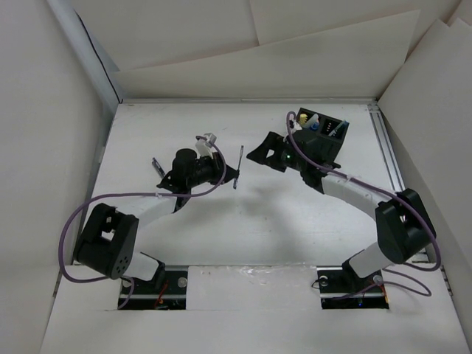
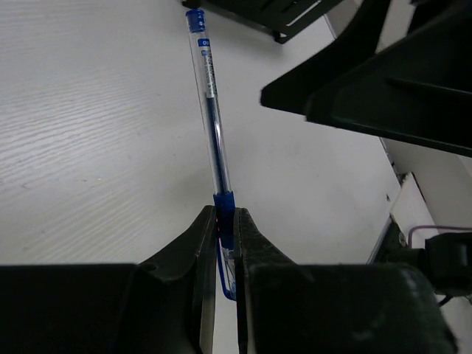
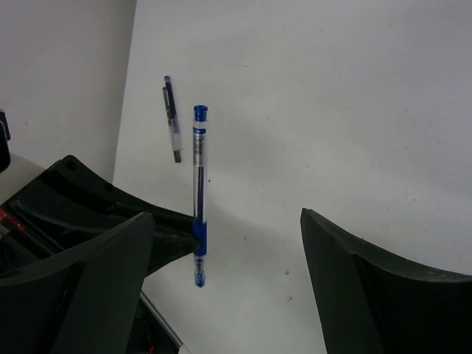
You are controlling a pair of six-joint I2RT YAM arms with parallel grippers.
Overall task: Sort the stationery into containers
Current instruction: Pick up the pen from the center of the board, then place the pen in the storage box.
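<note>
a blue pen point(image 2: 214, 125) is held above the white desk point(image 3: 332, 110), between the two arms. the left fingers point(image 2: 206, 228) are clenched on it at the blue band near one end, so most of the clear barrel sticks out past them. the right fingers point(image 3: 354, 265) are spread wide and hold nothing; the pen hangs in the gap between them. the black box point(image 1: 341, 125) sits at the far right of the desk, apart from the pen, with a few coloured items already inside. a second pen point(image 3: 171, 118) lies flat on the desk beyond.

the pen looks light, stiff and smooth. pinched so near its end, it could probably swivel or slip. a safer hold would likely be mid-barrel, just past the band.

a printed strip runs along the barrel, but its writing is too small to read. no brand can be made out.
</note>
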